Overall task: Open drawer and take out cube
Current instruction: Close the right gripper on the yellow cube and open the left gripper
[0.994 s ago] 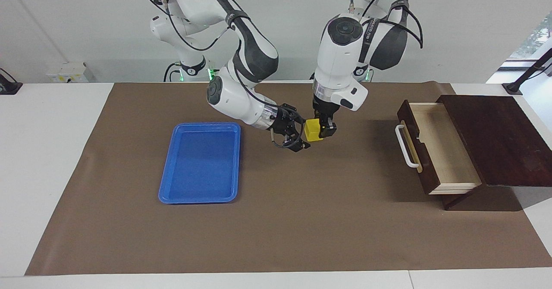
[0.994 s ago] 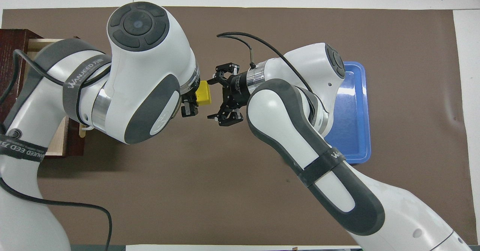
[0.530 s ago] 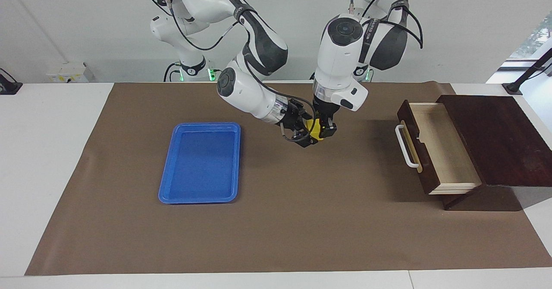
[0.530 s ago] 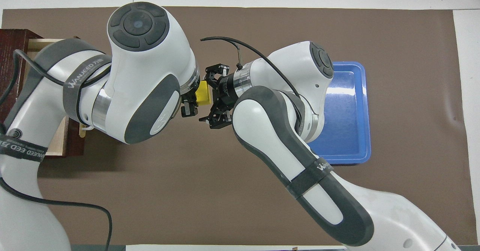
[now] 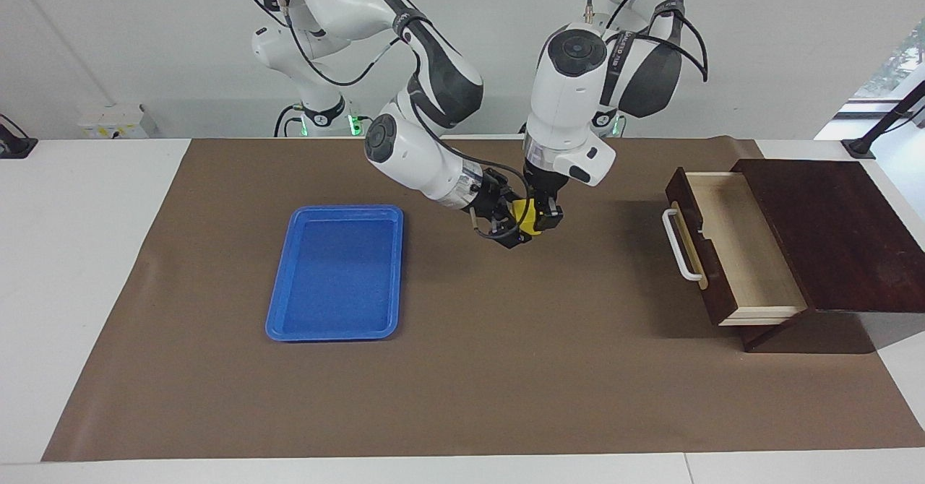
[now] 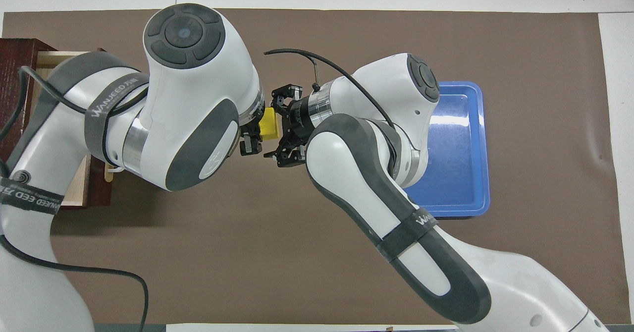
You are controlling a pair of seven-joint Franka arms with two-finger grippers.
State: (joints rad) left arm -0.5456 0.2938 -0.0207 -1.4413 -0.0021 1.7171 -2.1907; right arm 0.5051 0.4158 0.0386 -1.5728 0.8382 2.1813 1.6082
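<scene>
The left gripper point(image 5: 543, 213) grips the cube point(image 5: 530, 217) from above, over the mat. The right gripper point(image 5: 514, 218) comes from the tray's side, jaws around the cube; whether they are clamped yet, I cannot tell.

There were two robot arms, each with one gripper: the left gripper point(image 5: 547, 212) and the right gripper point(image 5: 512, 218). The table carried one brown mat point(image 5: 462, 383), one blue tray point(image 5: 336, 271), one dark wooden box point(image 5: 831, 231) with one drawer point(image 5: 730, 242) bearing one white handle point(image 5: 679, 245), and one yellow cube point(image 5: 530, 217). That made two arms, two grippers, and one each of mat, tray, box, drawer, handle and cube.
</scene>
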